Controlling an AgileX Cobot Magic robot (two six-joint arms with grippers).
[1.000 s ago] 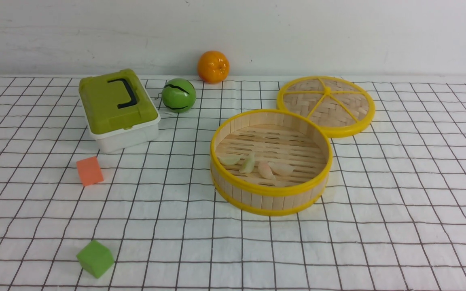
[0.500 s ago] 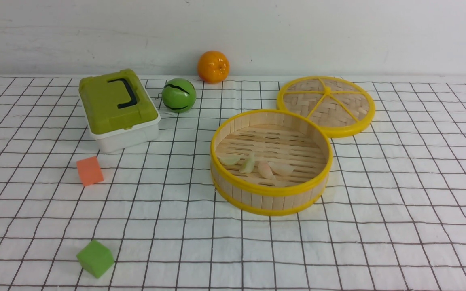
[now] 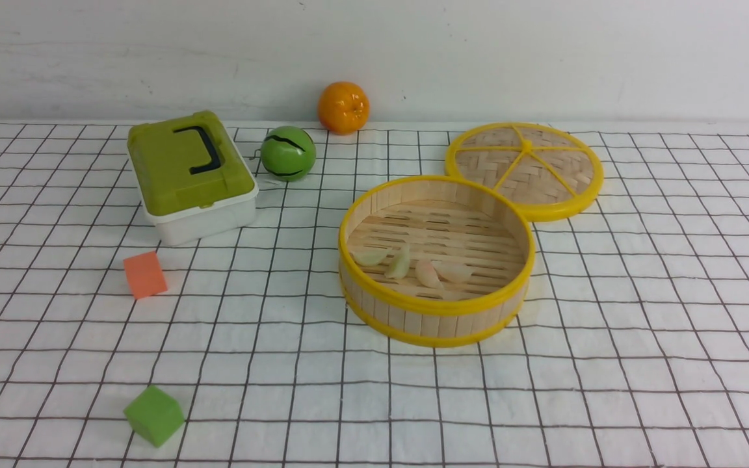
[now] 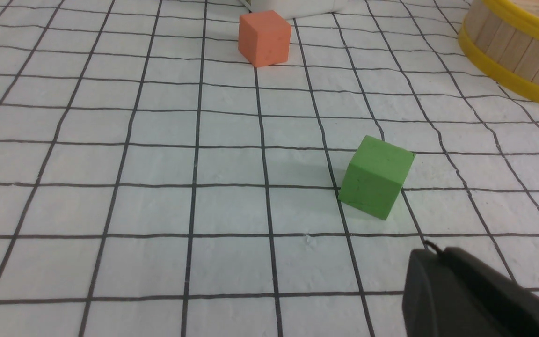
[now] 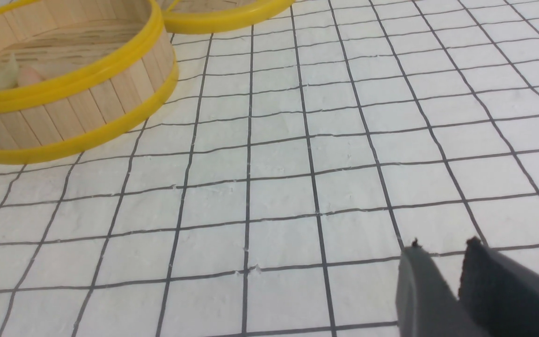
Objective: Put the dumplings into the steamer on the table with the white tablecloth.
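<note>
Right fingers (image 5: 498,281) apart, well clear of steamer (image 5: 110,93)

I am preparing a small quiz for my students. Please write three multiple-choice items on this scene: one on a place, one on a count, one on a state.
1. Where do the dumplings lie?
A. on the cloth
B. in the steamer
C. on the lid

2. How many foam cubes are there?
A. one
B. two
C. three

3. The right gripper is
A. closed on a dumpling
B. closed on a cube
C. slightly open, empty

Key: 1 B, all four rest on the slatted floor. 2 B, orange cube and green cube. 3 C, a gap shows between its fingers.
</note>
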